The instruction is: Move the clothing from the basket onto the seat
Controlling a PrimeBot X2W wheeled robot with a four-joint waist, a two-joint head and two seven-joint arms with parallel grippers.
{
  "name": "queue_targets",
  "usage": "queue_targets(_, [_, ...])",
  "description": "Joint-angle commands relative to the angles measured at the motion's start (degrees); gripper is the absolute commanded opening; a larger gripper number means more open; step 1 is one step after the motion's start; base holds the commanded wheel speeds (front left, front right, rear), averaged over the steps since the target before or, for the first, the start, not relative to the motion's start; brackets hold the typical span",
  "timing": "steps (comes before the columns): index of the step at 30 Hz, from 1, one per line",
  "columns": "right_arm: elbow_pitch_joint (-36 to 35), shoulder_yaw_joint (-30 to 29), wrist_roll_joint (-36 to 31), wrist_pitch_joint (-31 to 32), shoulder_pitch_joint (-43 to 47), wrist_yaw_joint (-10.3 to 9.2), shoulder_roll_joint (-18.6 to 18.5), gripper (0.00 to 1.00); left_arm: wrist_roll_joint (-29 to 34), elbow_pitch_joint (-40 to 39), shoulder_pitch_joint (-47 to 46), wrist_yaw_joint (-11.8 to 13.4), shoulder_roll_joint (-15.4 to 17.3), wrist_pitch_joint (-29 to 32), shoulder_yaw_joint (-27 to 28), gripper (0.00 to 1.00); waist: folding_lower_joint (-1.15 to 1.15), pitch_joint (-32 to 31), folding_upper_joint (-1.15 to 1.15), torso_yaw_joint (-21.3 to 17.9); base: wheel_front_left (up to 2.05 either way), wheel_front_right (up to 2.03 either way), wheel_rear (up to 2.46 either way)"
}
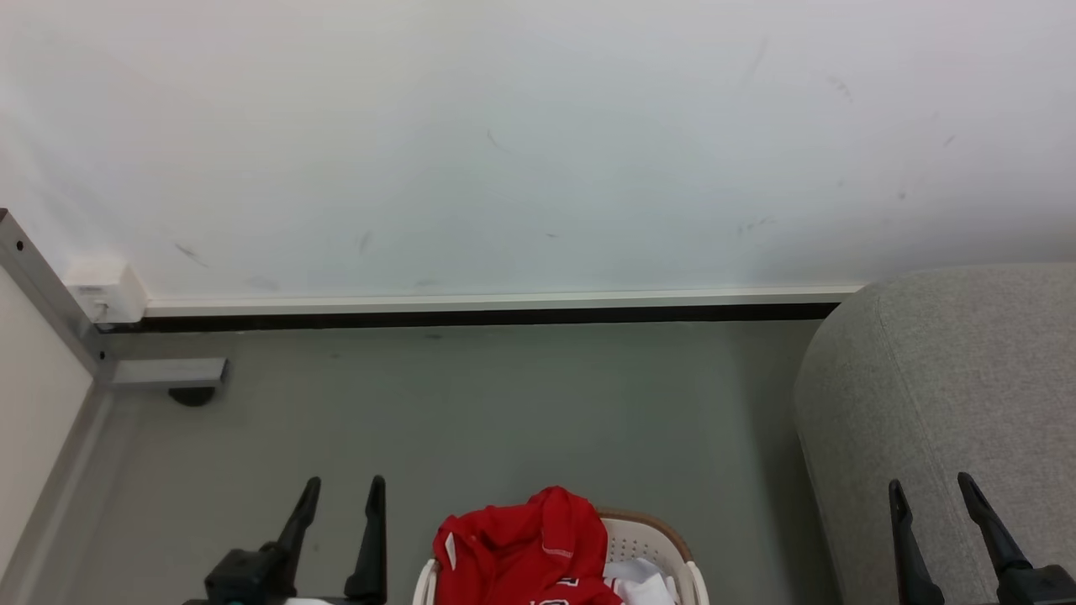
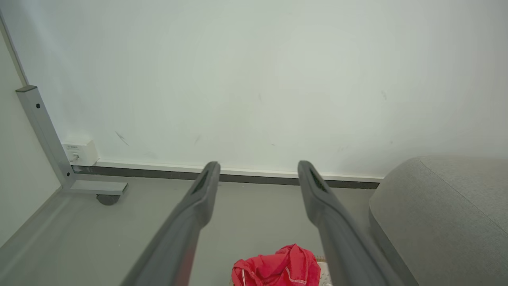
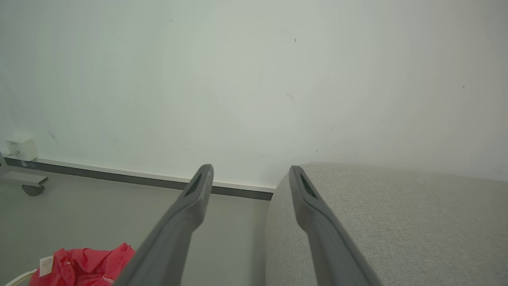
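Note:
Red clothing point(image 1: 525, 550) with white trim is heaped in the cream basket point(image 1: 647, 538) at the bottom centre of the head view, and something white lies beside it inside. The same red clothing point(image 2: 278, 267) peeks up in the left wrist view, and the clothing point(image 3: 81, 266) with a white tag sits at the lower left of the right wrist view. The grey seat point(image 1: 950, 395) stands to the right of the basket. My left gripper point(image 1: 345, 496) hangs open left of the basket, holding nothing. My right gripper point(image 1: 931, 489) is open over the seat's front, holding nothing.
A white wall with a dark baseboard point(image 1: 487, 315) runs across the back. A grey metal frame leg with a castor point(image 1: 189, 393) and a small white wall box point(image 1: 105, 290) stand at the left. Grey floor point(image 1: 504, 403) lies between the basket and the wall.

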Motion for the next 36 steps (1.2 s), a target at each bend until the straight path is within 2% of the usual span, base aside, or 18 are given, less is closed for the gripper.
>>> queue_targets(1, [0.0, -0.5, -1.5, -0.5, 0.8, -0.14, 0.3, 1.00, 1.9, 0.3, 0.5, -0.2, 0.4, -0.5, -0.2, 1.00, 0.00, 0.1, 0.00, -0.1, 0.00, 0.00, 0.00])
queue_targets(13, [-0.4, 0.0, 0.5, -0.4, -0.7, -0.14, 0.2, 1.00, 0.9, 0.3, -0.5, -0.3, 0.4, -0.4, -0.3, 1.00, 0.00, 1.6, 0.00, -0.7, 0.00, 0.00, 0.00])
queue_targets(17, [-1.0, 0.2, 1.0, -0.4, -2.5, -0.14, 0.2, 1.00, 1.0, -0.1, -2.0, -0.5, 0.4, -0.4, -0.7, 1.00, 0.00, 4.3, 0.00, -1.2, 0.00, 0.00, 0.00])
queue_targets(25, [-3.1, 0.6, 2.4, -0.4, -9.7, -0.14, 0.1, 1.00, 2.6, 3.0, -9.0, -2.0, 0.4, -0.4, -5.3, 1.00, 0.00, 15.0, 0.00, -3.7, 0.00, 0.00, 0.00])
queue_targets(36, [-5.9, 3.2, 4.6, -0.4, -22.3, -0.14, 0.2, 1.00, 6.6, 20.5, -24.0, -3.8, 0.4, 0.7, -15.0, 1.00, 0.00, 31.4, 0.00, -8.7, 0.00, 0.00, 0.00])
